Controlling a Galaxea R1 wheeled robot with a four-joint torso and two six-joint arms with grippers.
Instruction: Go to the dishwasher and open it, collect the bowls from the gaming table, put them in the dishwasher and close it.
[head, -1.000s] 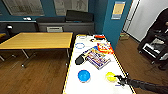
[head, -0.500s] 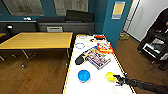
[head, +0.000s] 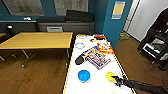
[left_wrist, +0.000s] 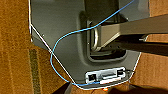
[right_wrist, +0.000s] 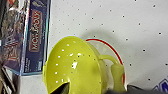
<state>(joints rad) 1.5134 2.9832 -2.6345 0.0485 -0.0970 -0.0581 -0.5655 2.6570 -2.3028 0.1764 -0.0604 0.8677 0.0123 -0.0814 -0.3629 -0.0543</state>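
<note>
— Looking at the yellow-green bowl (head: 110, 75), how do you reckon it handles?

— Light, I would judge: thin moulded plastic, stiff enough to keep its shape, smooth and a little slippery. In the right wrist view the same bowl (right_wrist: 75, 67) has small holes through its wall and a handle-like loop on one side, so it may be more of a strainer. It appears tipped up on edge there, though I cannot be sure.

— Where would you take hold?

— On the rim, one finger inside and one outside, or by that loop. A hard squeeze could make it pop free.

— And the right claw (head: 117, 80)?

— It sits at the near edge of the bowl, touching or just beside it. I cannot tell whether its fingers are spread, pressed together or already pinching the rim; they are dark and blurred.

— The other bowl?

— The blue bowl (head: 84, 75) stands upright on the gaming table (head: 100, 86), near the yellow-green one but apart, on the white counter top. Probably just as light; the rim is again the place to grip.

— What stays hidden?

— The near end of the counter is cut off. The left wrist view has a grey panel (left_wrist: 62, 37) with a blue cable (left_wrist: 75, 35) over brown floor, and I cannot tell the left claw's state. Game boxes (head: 98, 58) lie farther along, clear of both bowls.
</note>
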